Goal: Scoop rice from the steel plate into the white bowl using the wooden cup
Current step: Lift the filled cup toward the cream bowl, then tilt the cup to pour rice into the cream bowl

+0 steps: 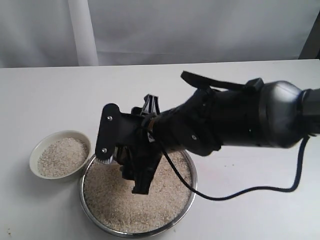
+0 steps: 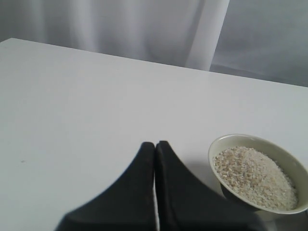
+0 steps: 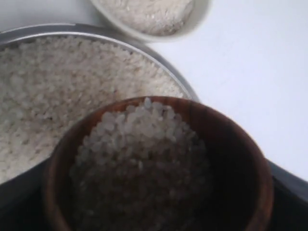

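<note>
Right gripper (image 1: 138, 172) held the cup (image 3: 237, 163), full of rice (image 3: 139, 154), above the plate (image 1: 137, 234). Left gripper (image 2: 155, 149) was closed, empty, near the bowl (image 2: 240, 138).

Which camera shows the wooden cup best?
The right wrist view: the wooden cup fills the picture, with rice inside. In the exterior view the right gripper hides it. The left wrist view shows the white bowl and the shut left gripper, but no cup.

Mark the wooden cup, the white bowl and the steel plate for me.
wooden cup (image 3: 236, 159), right wrist view, bare inner wall.
white bowl (image 2: 250, 138), left wrist view, rim.
steel plate (image 1: 194, 177), exterior view, right rim.
</note>
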You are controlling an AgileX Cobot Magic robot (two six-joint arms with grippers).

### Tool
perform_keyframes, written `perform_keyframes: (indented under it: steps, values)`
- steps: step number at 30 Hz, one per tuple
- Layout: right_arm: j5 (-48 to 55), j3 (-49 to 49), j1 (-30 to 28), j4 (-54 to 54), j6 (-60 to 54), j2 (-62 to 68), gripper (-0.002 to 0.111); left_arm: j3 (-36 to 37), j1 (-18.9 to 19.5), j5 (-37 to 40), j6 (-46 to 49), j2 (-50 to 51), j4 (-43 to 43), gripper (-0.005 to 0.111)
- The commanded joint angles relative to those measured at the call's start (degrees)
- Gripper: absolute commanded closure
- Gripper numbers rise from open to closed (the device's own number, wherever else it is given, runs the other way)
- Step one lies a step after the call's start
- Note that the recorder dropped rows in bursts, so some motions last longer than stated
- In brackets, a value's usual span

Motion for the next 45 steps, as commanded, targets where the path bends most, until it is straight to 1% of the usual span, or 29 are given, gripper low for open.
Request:
perform_keyframes:
  steps: [1,6,10,14,16,19,23,27,35,45]
  values:
    - [5.6,-8.88,0.83,-5.42,0.55,-0.04,0.108,-0.08,-0.37,-0.36,-0.09,0.02,-0.33,0.107]
    - [12.44,-20.55,3.54,-13.24,3.48,4.91,0.108,-0.08,-0.37,-0.36,-0.09,0.02,-0.33,0.107]
    - [19.3,-31.11,6.15,-21.83,6.63,12.03,0.108,-0.08,-0.37,-0.36,-0.09,0.02,-0.33,0.107]
    - [26.84,-41.53,8.66,-30.75,7.38,19.4,0.108,-0.08,-0.37,-0.36,-0.09,0.02,-0.33,0.107]
    - [29.39,-45.03,9.75,-34.32,7.38,22.13,0.108,-0.08,-0.37,-0.36,-0.09,0.02,-0.33,0.107]
    - [29.7,-48.68,10.44,-37.35,7.38,25.5,0.108,-0.08,-0.37,-0.36,-0.09,0.02,-0.33,0.107]
    - [28.9,-50.96,11.57,-41.41,7.16,28.96,0.108,-0.08,-0.37,-0.36,-0.09,0.02,-0.33,0.107]
    - [28.71,-50.97,12.31,-44.91,7.14,30.51,0.108,-0.08,-0.37,-0.36,-0.09,0.02,-0.33,0.107]
    - [28.27,-50.97,13.69,-55.01,7.14,31.93,0.108,-0.08,-0.37,-0.36,-0.09,0.02,-0.33,0.107]
    - [28.07,-50.97,14.45,-61.98,7.14,31.93,0.108,-0.08,-0.37,-0.36,-0.09,0.02,-0.33,0.107]
